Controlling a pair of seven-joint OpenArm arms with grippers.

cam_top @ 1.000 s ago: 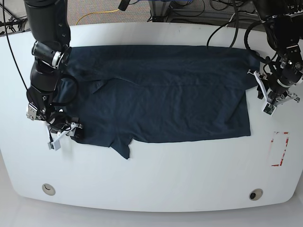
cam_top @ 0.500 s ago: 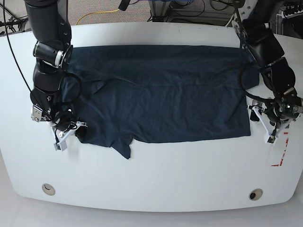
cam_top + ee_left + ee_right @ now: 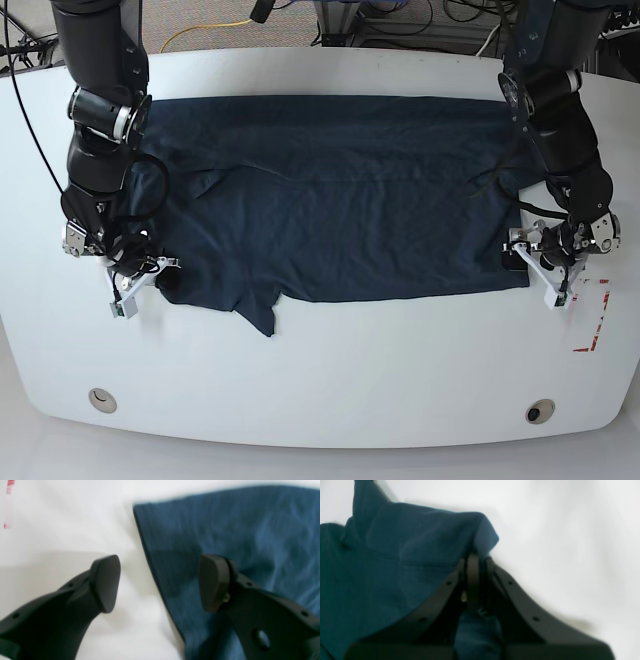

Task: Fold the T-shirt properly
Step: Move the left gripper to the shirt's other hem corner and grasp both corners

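Two black grippers are sitting at opposite lower corners of the dark navy-blue soft cloth T-shirt (image 3: 330, 195), which is lying spread flat across most of your white rounded table (image 3: 330, 370). You are holding the right gripper (image 3: 473, 580) clenched on a bunched fold of the shirt's edge; in the right wrist view its two curved fingers (image 3: 437, 592) are pressing together with blue cloth pinched between them and more cloth hanging below the pads. In the base view this gripper (image 3: 140, 282) is at the shirt's lower corner on that view's left side, beside a short sleeve (image 3: 258, 312) that is pointing toward the table's near edge. Your left gripper (image 3: 160, 582) is standing released, its jaws spread wide: one black pad (image 3: 106, 582) is hovering over bare table and the other pad (image 3: 213, 581) over the cloth, with the shirt's straight hem (image 3: 150, 560) running between them. Whether the pads are touching the surface, you cannot tell. In the base view that gripper (image 3: 545, 268) is at the shirt's lower corner, near a red marking (image 3: 592, 315) on the table.
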